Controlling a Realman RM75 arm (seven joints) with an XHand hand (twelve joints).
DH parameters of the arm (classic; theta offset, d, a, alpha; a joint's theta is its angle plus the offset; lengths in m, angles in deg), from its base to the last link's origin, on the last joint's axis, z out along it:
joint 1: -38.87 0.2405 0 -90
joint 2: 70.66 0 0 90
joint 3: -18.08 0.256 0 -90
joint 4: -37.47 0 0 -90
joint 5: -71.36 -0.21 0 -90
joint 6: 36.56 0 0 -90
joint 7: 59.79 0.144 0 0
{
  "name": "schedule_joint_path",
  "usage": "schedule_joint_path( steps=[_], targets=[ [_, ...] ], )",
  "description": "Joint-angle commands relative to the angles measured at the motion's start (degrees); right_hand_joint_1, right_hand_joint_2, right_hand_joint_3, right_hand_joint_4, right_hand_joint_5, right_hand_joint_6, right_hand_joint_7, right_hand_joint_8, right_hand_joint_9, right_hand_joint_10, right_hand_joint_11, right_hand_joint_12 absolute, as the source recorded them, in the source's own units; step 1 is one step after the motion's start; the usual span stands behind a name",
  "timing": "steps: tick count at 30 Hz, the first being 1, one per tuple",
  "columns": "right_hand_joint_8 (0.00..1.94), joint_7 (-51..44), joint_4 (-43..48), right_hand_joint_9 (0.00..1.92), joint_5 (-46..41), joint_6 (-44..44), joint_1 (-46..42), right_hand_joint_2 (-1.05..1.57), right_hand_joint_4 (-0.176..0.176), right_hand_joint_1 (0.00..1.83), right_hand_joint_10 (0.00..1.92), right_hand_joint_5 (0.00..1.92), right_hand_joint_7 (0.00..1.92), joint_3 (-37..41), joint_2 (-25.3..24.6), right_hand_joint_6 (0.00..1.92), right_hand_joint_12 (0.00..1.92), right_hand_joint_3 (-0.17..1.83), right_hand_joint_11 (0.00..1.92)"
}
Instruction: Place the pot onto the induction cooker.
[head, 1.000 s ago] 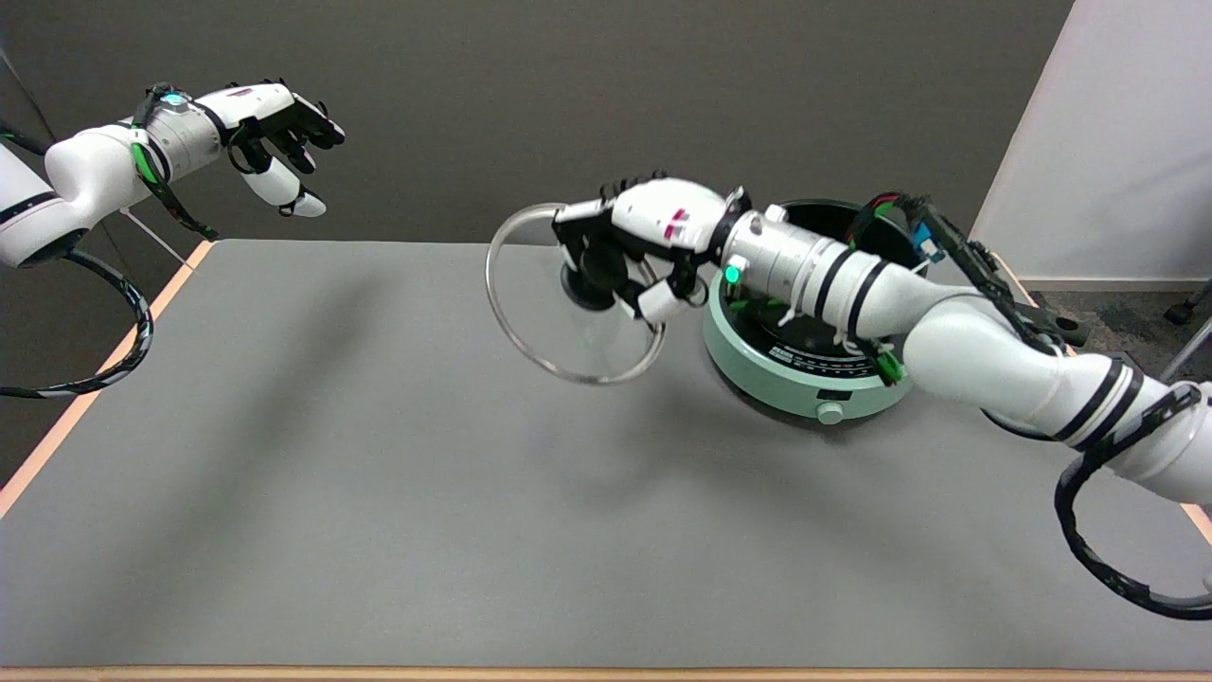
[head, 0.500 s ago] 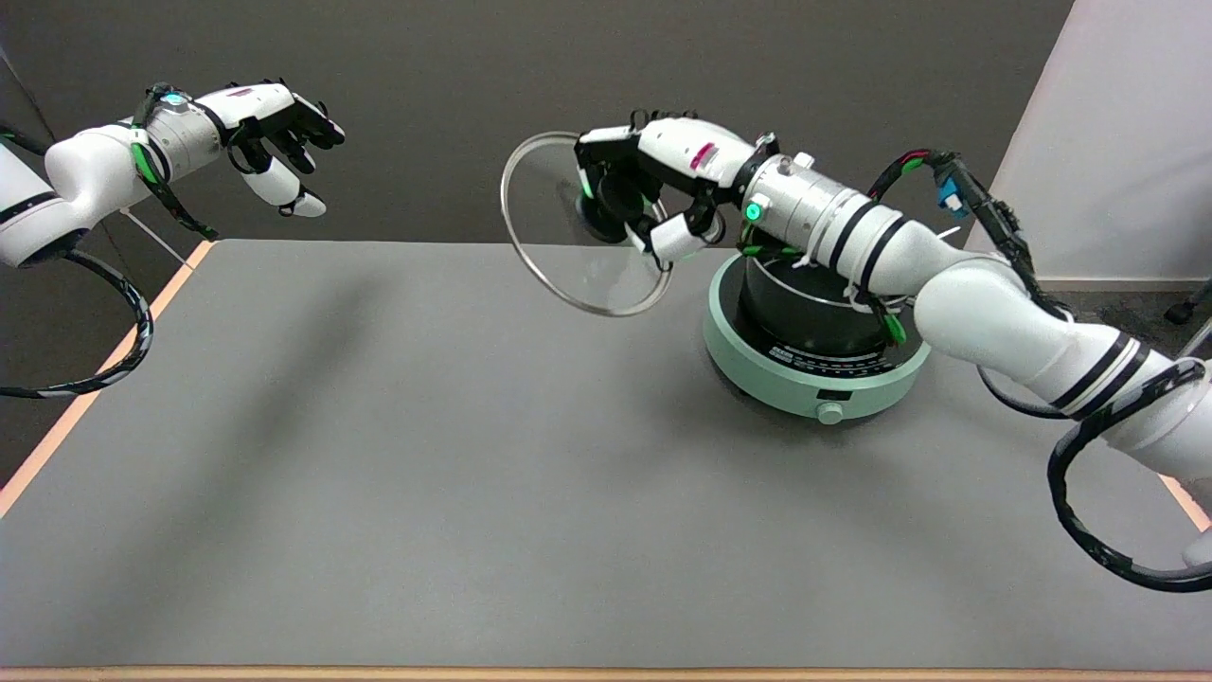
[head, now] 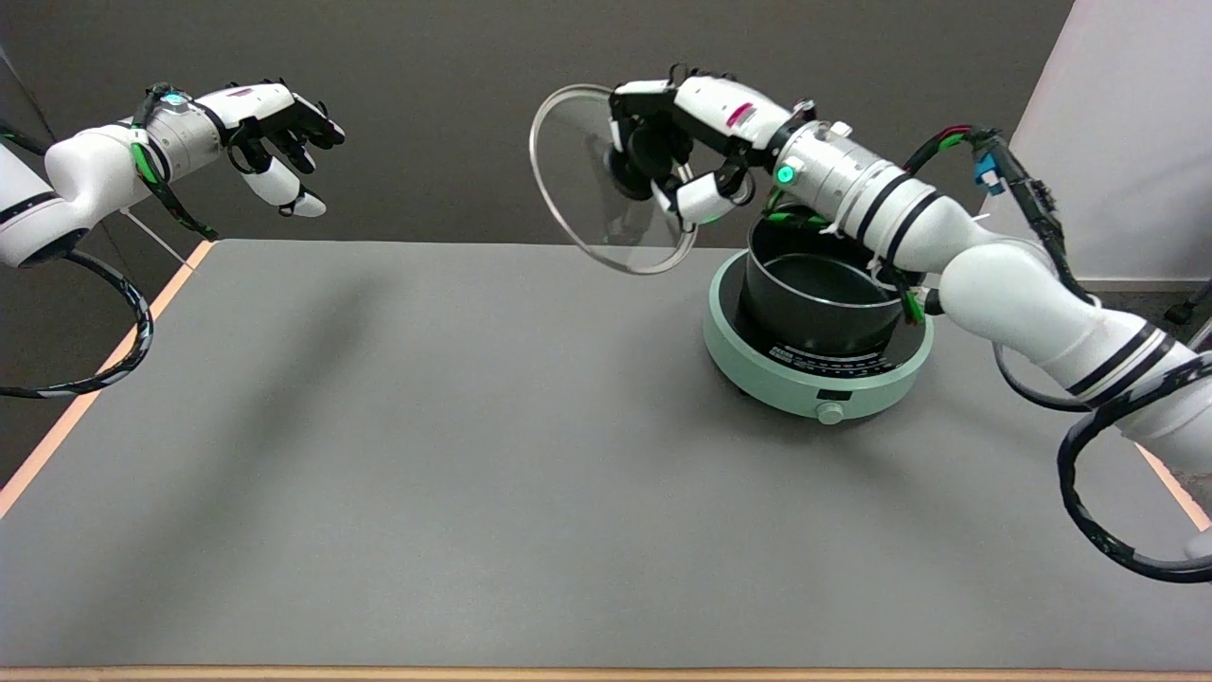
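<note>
The black pot (head: 820, 298) sat on the green induction cooker (head: 816, 379), probably stiff, heavy and slick, best gripped by its handle, while the right hand (head: 684, 156) pinched the fragile-looking glass lid (head: 587, 194) by its knob.

The light is soft and even, coming from above. My table (head: 379, 455) looks gray with faint blurry shadows across it, and a darker one beside the cooker (head: 819, 365). The wall behind is dim. The glass lid (head: 592, 204) shines along its rim. Everything looks sharp, a bit grainy.
</note>
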Motion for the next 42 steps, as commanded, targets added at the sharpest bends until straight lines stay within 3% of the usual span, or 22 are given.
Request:
schedule_joint_path(
  steps=[1, 11, 21, 42],
  targets=[
    [1.81, -0.34, 2.06, 0.77, -2.59, -0.66, -7.52, 0.8, 0.175, 1.33, 1.92, 0.43, 0.74, 12.44, 3.85, 1.73, 1.92, 1.04, 0.5],
    [1.8, -0.39, 6.66, 0.77, -2.0, -0.98, -20.88, 0.78, 0.174, 1.34, 1.92, 0.44, 0.76, 28.21, 5.12, 1.72, 1.92, 1.06, 0.52],
    [1.8, -0.55, 7.99, 0.77, -1.95, -0.95, -31.86, 0.77, 0.174, 1.34, 1.92, 0.44, 0.77, 39.22, 6.0, 1.71, 1.92, 1.07, 0.52],
    [1.8, -0.55, 4.05, 0.77, -1.79, 2.21, -36.16, 0.77, 0.174, 1.34, 1.92, 0.44, 0.77, 40.81, 7.15, 1.71, 1.92, 1.07, 0.53]
  ],
)
